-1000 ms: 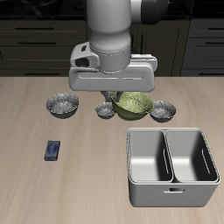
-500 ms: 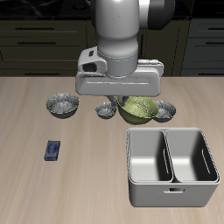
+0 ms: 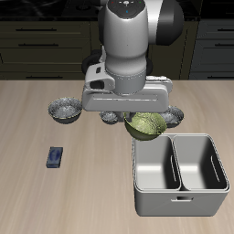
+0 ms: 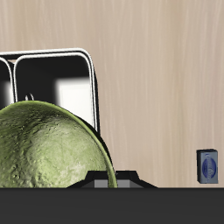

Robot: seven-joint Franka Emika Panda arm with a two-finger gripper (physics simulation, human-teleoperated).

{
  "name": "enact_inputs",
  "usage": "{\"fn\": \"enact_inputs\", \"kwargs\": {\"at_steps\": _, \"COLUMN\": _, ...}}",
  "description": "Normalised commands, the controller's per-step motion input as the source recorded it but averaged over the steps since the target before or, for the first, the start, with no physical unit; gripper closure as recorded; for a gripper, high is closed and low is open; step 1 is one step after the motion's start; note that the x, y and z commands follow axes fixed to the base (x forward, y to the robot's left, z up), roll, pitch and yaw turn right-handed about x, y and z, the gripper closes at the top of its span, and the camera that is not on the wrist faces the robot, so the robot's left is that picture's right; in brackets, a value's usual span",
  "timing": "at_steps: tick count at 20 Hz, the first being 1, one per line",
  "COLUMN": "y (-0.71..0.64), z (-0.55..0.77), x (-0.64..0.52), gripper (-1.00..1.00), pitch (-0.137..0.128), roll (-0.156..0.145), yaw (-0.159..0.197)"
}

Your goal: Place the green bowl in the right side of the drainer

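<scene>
Pincer (image 3: pixel 139 111) grips green bowl (image 3: pixel 145 125) above drainer (image 3: pixel 180 173); no writing legible.

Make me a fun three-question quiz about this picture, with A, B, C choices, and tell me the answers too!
1. Where is the green bowl?
A. Inside the drainer
B. Under the gripper, just behind the drainer
C. Beside the small blue thing

2. How many grey bowls are there?
A. Three
B. One
C. Five

3. What is in the drainer's two compartments?
A. Bowls
B. Nothing
C. Water

Answers: 1 B, the bowl hangs below the arm, at the drainer's back rim. 2 A, one grey bowl sits apart, another peeks out under the arm, a third is behind the green one. 3 B, both show bare metal.
</scene>
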Motion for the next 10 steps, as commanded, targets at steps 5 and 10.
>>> {"fn": "enact_inputs", "kwargs": {"at_steps": 5, "y": 0.09, "z": -0.19, "x": 0.01, "gripper": 1.0, "pitch": 0.021, "roll": 0.009, "yaw": 0.023}}
{"fn": "enact_inputs", "kwargs": {"at_steps": 10, "y": 0.12, "z": -0.18, "x": 0.01, "gripper": 1.0, "pitch": 0.031, "roll": 0.017, "yaw": 0.018}}
